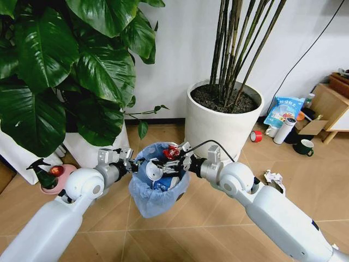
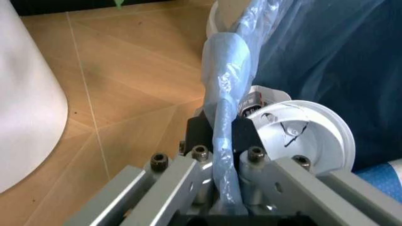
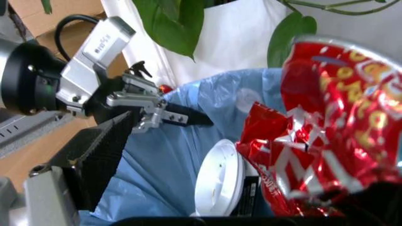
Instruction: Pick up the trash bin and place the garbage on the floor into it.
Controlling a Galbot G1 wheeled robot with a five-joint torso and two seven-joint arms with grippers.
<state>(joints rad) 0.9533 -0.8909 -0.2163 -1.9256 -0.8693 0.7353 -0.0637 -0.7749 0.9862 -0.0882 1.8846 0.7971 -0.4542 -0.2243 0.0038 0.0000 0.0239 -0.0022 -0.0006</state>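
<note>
The trash bin (image 1: 158, 188) hangs upright, mouth up, above the tan tiled floor (image 1: 207, 229), between two white plant pots (image 1: 221, 128). The left gripper (image 1: 132, 162) has its jaws clamped on the blue-bagged rim. Over the mouth, the right gripper (image 1: 175, 159) has its jaws open beside a crushed red can (image 1: 172, 152); a white round lid (image 1: 154, 170) lies inside.

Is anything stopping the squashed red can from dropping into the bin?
Nothing visible does. The right gripper is open beside the red can over the open trash bin, which the left gripper holds by its rim.
</note>
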